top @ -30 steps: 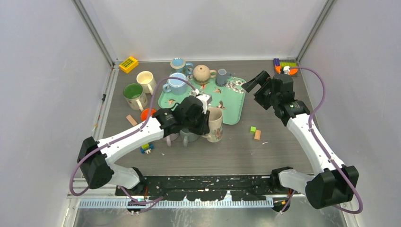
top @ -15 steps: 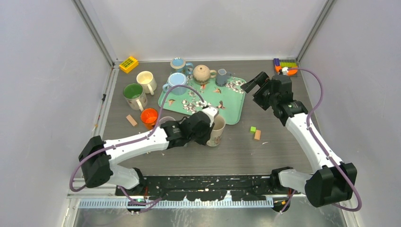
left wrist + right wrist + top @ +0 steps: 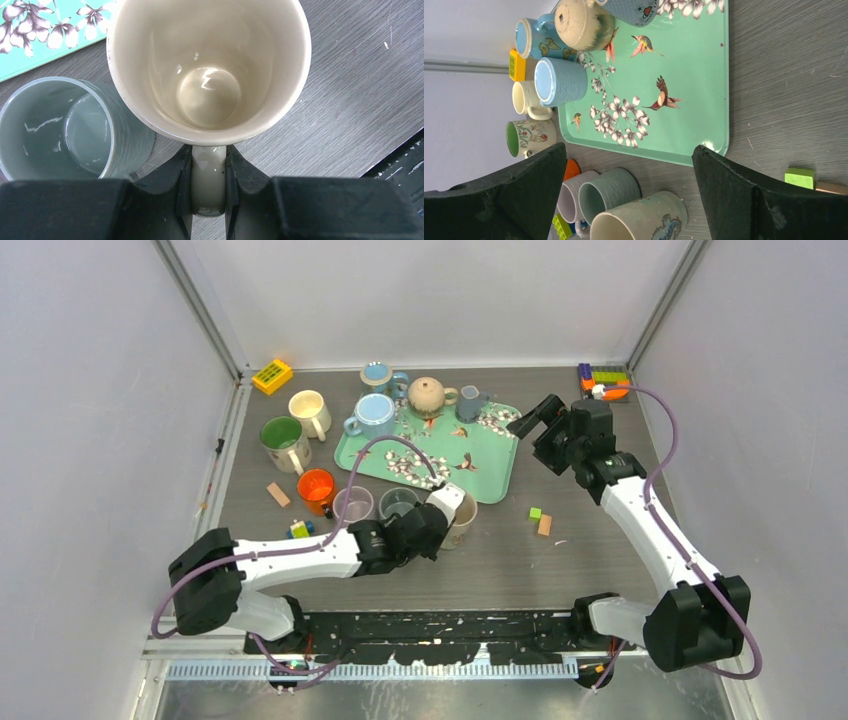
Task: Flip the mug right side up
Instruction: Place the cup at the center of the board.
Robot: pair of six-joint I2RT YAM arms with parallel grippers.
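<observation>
The cream mug (image 3: 462, 514) with a printed picture is held tilted just above the table, mouth mostly up, just in front of the teal tray (image 3: 493, 462). In the left wrist view I look straight down into its empty inside (image 3: 207, 65). My left gripper (image 3: 441, 524) is shut on the mug's handle (image 3: 208, 172), with one finger on each side of it (image 3: 208, 186). My right gripper (image 3: 533, 420) is open and empty, raised over the tray's right end (image 3: 629, 148). The mug also shows in the right wrist view (image 3: 644, 221).
A grey-green cup (image 3: 398, 503) touches the mug's left side, with a lilac cup (image 3: 352, 505) and an orange cup (image 3: 315, 485) beyond. Several mugs, a teapot (image 3: 428, 395) and a small jug (image 3: 468, 400) stand at the back. Small blocks (image 3: 540, 520) lie right of the mug.
My left arm has lowered the mug, turning it towards mouth up. The right arm has barely moved.
</observation>
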